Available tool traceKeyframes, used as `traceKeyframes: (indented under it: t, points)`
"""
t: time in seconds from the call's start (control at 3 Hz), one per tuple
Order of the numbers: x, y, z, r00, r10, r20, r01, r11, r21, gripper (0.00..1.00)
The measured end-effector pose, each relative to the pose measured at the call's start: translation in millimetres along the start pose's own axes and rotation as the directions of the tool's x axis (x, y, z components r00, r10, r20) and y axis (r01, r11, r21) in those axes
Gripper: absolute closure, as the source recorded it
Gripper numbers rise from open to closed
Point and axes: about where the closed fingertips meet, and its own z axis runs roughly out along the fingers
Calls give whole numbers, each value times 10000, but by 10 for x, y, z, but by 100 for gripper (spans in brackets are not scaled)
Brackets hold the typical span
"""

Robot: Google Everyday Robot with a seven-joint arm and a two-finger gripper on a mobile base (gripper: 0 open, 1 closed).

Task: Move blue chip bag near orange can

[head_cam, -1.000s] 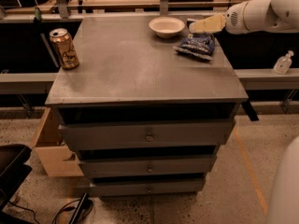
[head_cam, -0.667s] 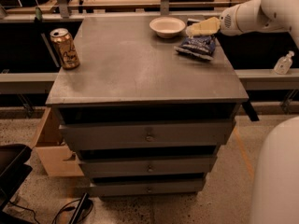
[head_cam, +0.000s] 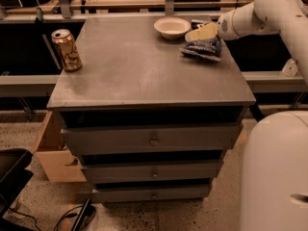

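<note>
The gripper (head_cam: 202,32) hangs at the far right of the counter (head_cam: 144,76), its pale tip right over the top edge of the blue chip bag (head_cam: 204,50). It is spread open, but whether it is touching the foil cannot be told from this view. The bag lies crumpled at about 2 o'clock on the counter, close to the right edge. The white bowl (head_cam: 172,27) sits just beside it toward 12 o'clock.

The bag looks light and soft: thin foil with air and loose chips inside. It will likely give under pressure, crackle and change shape instead of holding firm. Foil is also slippery, so a shallow pinch on a flat face could slide off. The better hold is probably a raised ridge or crease along the upper edge, taken deep enough to gather a fold. A gentle squeeze would spare the contents.

The white arm (head_cam: 255,16) reaches in from 3 o'clock. The orange can (head_cam: 66,49) stands upright at about 9 o'clock near the left edge, well apart from the bag, so the carry crosses the whole top. An empty or light can could tip if the bag brushes it.
</note>
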Motion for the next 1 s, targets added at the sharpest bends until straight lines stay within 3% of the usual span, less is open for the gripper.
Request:
traceKeyframes:
  t: [0.33, 1.0]
  points:
    - [64, -20, 107, 9997, -16, -231, 17, 10000, 44, 0]
    - [172, 29, 254, 9979, -172, -622, 172, 9999, 0, 47]
